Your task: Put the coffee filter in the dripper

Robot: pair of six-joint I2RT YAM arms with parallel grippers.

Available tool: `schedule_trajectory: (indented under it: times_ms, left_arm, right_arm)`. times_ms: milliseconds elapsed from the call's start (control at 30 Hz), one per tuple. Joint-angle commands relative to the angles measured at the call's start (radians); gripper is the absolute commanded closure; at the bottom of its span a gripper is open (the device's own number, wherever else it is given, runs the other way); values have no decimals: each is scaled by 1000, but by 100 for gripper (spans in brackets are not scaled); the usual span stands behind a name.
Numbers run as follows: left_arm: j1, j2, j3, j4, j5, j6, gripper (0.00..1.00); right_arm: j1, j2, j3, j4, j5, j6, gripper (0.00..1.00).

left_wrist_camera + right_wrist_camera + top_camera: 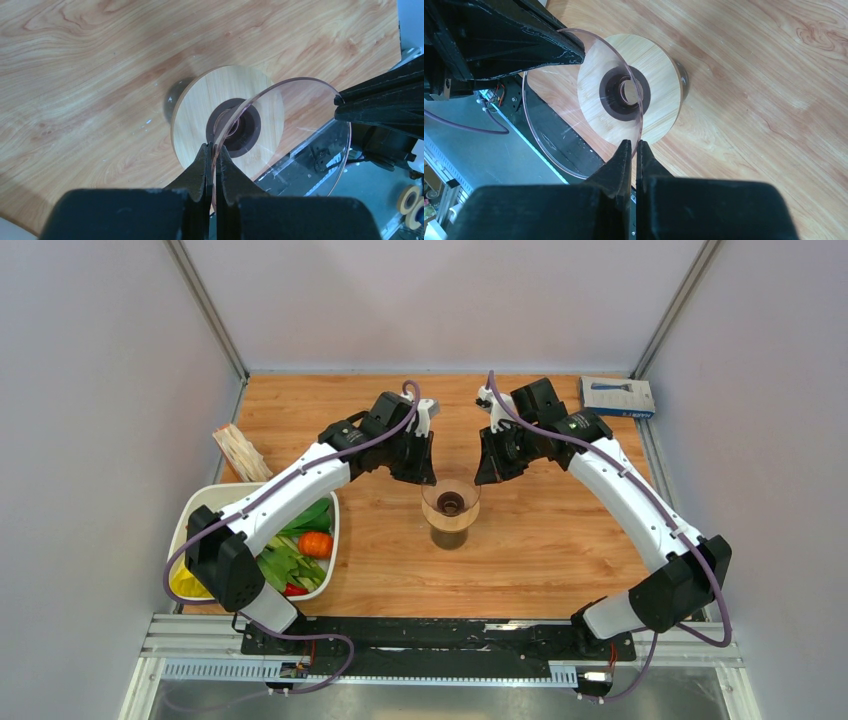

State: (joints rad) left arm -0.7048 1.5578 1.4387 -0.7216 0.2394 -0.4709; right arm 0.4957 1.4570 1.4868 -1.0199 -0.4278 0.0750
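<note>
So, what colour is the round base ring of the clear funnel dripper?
Round base ring: pale tan wood grain, best in left wrist view.

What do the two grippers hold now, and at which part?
The left gripper and the right gripper both hold the dripper, each shut on its clear rim, at opposite sides.

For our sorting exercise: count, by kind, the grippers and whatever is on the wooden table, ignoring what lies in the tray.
Grippers: 2 (left gripper, right gripper)
Dripper: 1
Cup: 1
Tray: 1
Blue box: 1
Tan bundle: 1
Total: 7
</note>
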Motion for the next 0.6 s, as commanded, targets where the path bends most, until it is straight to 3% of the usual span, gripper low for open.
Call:
schedule_trajectory:
  times_ms: [0,567]
  left_arm:
    - [-46,53,-32,32,-11,18,100]
    - [-63,68,-116,74,-32,30,100]
  right_arm:
    - [14,33,-47,28,43,-58,100]
    - [15,35,-97,54,73,-109,100]
